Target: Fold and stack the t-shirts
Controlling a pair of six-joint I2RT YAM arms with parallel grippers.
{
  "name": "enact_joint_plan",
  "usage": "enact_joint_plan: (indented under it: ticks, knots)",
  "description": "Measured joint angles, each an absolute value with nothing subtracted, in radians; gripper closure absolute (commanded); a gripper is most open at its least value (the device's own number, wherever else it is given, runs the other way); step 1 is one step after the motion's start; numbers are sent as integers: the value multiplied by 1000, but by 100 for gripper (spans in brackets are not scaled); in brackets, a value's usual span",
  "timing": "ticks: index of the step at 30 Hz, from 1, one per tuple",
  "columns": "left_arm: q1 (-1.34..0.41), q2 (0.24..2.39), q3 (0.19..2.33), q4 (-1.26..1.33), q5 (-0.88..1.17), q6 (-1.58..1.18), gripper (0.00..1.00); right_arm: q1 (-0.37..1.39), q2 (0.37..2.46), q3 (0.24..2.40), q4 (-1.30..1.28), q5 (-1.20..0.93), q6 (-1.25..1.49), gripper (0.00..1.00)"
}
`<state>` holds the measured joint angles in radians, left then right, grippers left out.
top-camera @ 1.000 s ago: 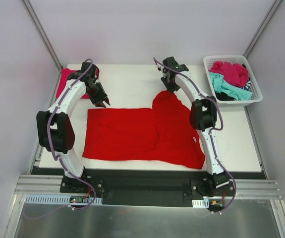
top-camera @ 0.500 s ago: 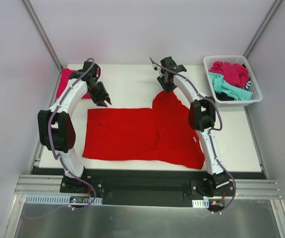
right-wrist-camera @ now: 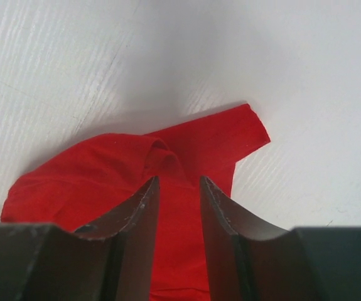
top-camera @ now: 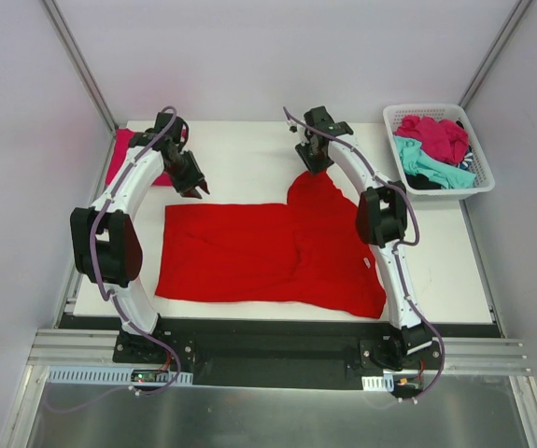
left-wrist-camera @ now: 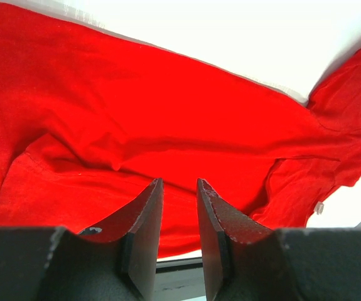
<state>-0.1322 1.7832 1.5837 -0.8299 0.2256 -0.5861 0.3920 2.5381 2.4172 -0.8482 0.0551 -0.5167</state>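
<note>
The left pincer hangs released, its jaws a narrow slot apart with nothing between them. It sits near the far edge of the red t-shirt, toward its left end. The right pincer is likewise released, jaws parted and empty, over the shirt's far right lobe. There, the right wrist view shows a short red tip jutting onto the bare white surface.

The red t-shirt lies spread across the middle of the tabletop. Its left part is a flat rectangle. Its right part is a broader layer running from a rounded hump at the far side down to a corner near the front edge. Soft creases cross the cloth in the left wrist view.

A magenta-pink t-shirt lies at the far left corner of the tabletop, partly hidden behind the left arm. At the far right corner stands a white lattice basket. It holds a magenta t-shirt, a teal t-shirt and something dark beneath them.
</note>
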Motion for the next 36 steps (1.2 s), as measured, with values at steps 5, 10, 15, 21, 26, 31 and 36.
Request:
enact_joint_plan:
  ticks: [5, 10, 15, 21, 26, 31, 36]
  knots:
    - [-133, 1785, 1593, -836, 226, -586, 72, 376, 2538, 2417, -849, 35, -503, 62]
    - [-139, 1791, 1599, -842, 224, -586, 72, 353, 2553, 2445, -861, 28, -480, 62]
    - [-145, 1797, 1602, -847, 224, -586, 72, 341, 2556, 2448, -872, 27, -467, 62]
    - [-146, 1799, 1613, -851, 224, -587, 72, 341, 2556, 2447, -879, 4, -448, 62]
    - [-150, 1799, 1617, -852, 223, -587, 72, 341, 2556, 2446, -881, -19, -437, 62]
    - [-155, 1799, 1617, -852, 224, -587, 72, 342, 2556, 2444, -891, -36, -430, 62]
    - [-158, 1799, 1617, -852, 224, -587, 72, 342, 2556, 2444, -904, -51, -424, 66]
